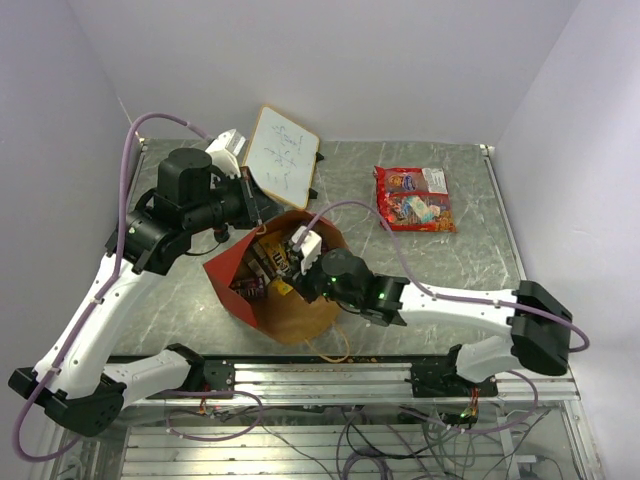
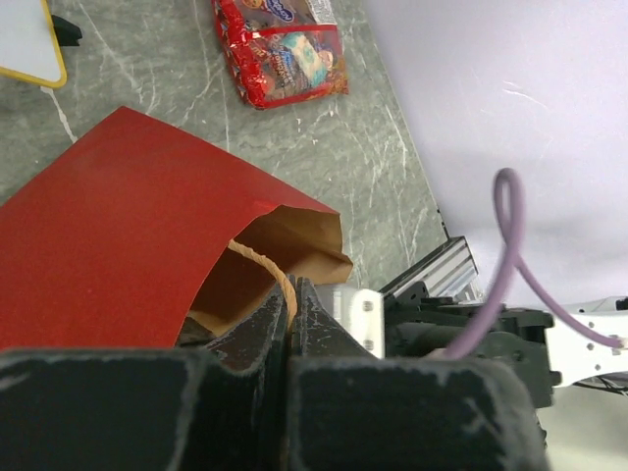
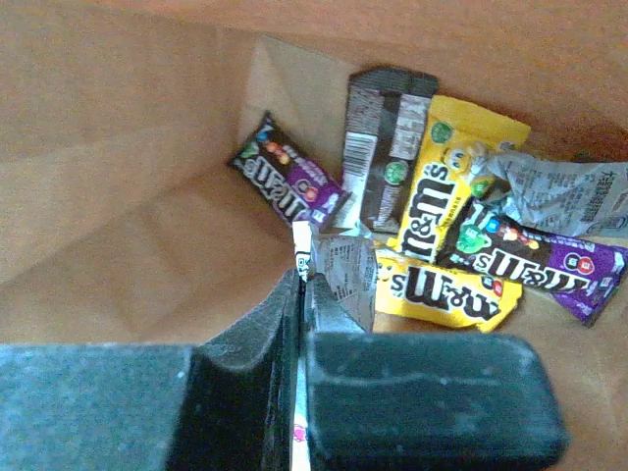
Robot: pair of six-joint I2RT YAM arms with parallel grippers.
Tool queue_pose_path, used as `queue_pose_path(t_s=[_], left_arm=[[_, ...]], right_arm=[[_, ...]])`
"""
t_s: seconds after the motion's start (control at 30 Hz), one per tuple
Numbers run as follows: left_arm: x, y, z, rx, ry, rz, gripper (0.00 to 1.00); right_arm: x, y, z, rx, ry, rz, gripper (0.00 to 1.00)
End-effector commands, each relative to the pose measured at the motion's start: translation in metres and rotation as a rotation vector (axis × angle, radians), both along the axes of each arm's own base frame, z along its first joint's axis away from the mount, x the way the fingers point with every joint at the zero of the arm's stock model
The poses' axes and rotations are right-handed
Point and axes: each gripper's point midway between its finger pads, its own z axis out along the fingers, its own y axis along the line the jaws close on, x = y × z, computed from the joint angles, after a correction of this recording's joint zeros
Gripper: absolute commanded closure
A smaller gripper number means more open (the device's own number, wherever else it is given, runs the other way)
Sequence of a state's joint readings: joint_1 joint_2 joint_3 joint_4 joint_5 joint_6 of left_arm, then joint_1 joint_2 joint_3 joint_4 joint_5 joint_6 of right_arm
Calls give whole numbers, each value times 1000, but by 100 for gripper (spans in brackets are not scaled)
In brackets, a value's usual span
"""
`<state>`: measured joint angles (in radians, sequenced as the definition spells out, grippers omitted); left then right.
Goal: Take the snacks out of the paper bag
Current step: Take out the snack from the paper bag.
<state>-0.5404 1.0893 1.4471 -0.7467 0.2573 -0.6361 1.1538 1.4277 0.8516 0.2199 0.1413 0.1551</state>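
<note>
The red paper bag [image 1: 262, 300] stands mid-table with its brown mouth open upward. My left gripper [image 2: 291, 294] is shut on its tan twisted handle [image 2: 263, 260] at the bag's far rim. My right gripper [image 3: 306, 280] reaches down inside the bag. It is shut on the edge of a thin white printed packet [image 3: 303, 245]. Further snacks lie on the bag's floor: yellow packets [image 3: 444, 287], purple ones [image 3: 292, 182], a brown one [image 3: 385, 137] and a silver one [image 3: 569, 193]. The large red candy bag [image 1: 413, 198] lies flat on the table to the right.
A small whiteboard [image 1: 282, 155] leans at the back, left of centre. The right arm [image 1: 450, 300] stretches across the near right of the table. The aluminium frame rail [image 1: 330, 378] runs along the near edge. Walls close in on both sides.
</note>
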Motion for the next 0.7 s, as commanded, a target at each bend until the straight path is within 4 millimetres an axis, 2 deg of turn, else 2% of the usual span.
queue_pose_path(t_s=[0.0, 0.2, 0.43, 0.57, 0.6, 0.63, 0.67], left_arm=[[-2, 3, 16, -13, -49, 8, 93], [-1, 5, 15, -19, -58, 23, 93], [-3, 5, 12, -4, -53, 13, 93], [-2, 8, 7, 15, -50, 23, 93], [-2, 8, 6, 21, -48, 18, 93], [-2, 8, 6, 27, -46, 17, 93], [-2, 8, 5, 31, -44, 14, 93]], right_arm=[[-24, -4, 24, 54, 80, 66, 100], [-35, -20, 63, 88, 105, 68, 100], [-34, -45, 107, 128, 93, -6, 100], [-24, -60, 150, 121, 13, -52, 100], [-18, -67, 169, 128, -26, -91, 100], [-14, -73, 176, 115, -47, -112, 100], [-5, -83, 197, 129, -88, -179, 100]])
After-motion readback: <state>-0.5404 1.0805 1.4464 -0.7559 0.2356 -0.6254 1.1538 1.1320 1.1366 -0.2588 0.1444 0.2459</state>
